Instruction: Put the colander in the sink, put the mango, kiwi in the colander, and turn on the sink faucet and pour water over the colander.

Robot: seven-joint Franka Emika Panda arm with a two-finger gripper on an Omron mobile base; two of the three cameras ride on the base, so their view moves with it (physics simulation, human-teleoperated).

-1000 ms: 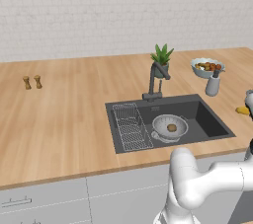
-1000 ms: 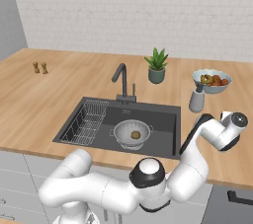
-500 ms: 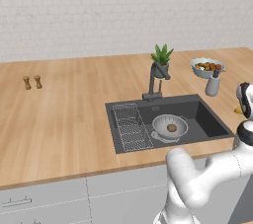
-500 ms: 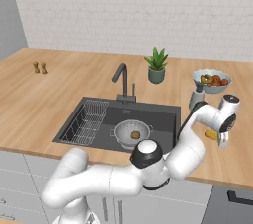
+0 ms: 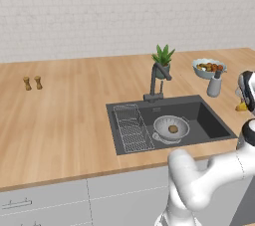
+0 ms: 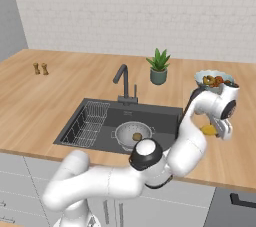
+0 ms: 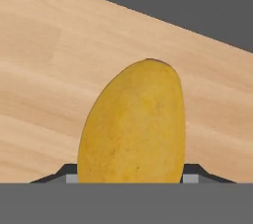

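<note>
The yellow-orange mango [image 7: 136, 124] sits between my gripper's [image 7: 131, 174] two fingertips, which press against its sides just above the wooden counter. In the base views the gripper [image 6: 220, 132] holds the mango [image 6: 209, 130] up off the counter right of the sink [image 6: 160, 121]. My gripper [image 5: 246, 96] is at the far right edge, with a bit of mango [image 5: 242, 105] below it. The silver colander [image 5: 172, 127] stands in the sink [image 5: 211, 123] with the brown kiwi [image 5: 173, 129] inside. The dark faucet [image 5: 158, 78] rises behind the basin.
A pale bowl of colourful food [image 5: 209, 67] and a grey dispenser [image 5: 214, 85] stand close behind my gripper. A potted plant [image 5: 163, 60] is behind the faucet. A wire rack [image 5: 132, 128] fills the sink's left part. Two small shakers [image 5: 32, 82] stand far left.
The hand has risen with the mango at the right of the sink, and the jaws have closed in on its sides. Colander and kiwi have not moved.
</note>
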